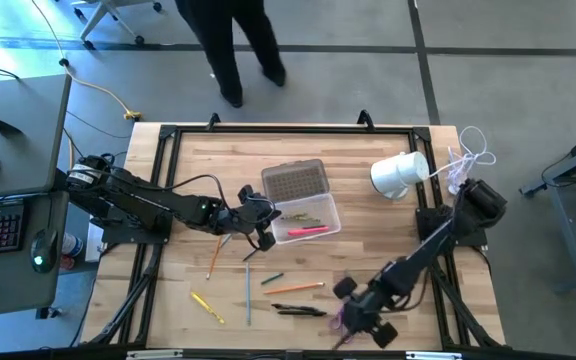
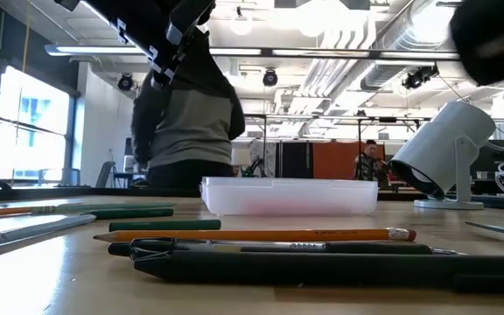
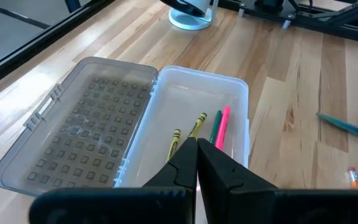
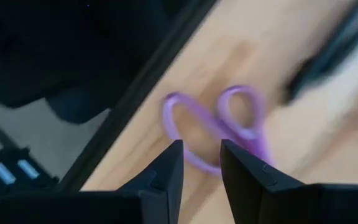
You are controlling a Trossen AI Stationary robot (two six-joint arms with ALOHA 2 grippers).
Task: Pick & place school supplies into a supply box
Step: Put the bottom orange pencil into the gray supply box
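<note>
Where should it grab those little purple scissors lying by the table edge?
Probably from above, at the neck joining the two loops of the small purple-handled scissors. They lie flat on the wood, so only a top-down pinch fits; the right tool hangs over them, slightly open.

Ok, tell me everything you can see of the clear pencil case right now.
The small clear plastic pencil case lies open near the table's middle, its hinged greyish lid with a raised square pattern folded flat beside the tray. Inside lie a few pens or pencils: yellow, green and pink. The left gripper, jaws shut, hangs over the tray's edge; I cannot tell whether it touches. The tray rests on the wooden table.
</note>
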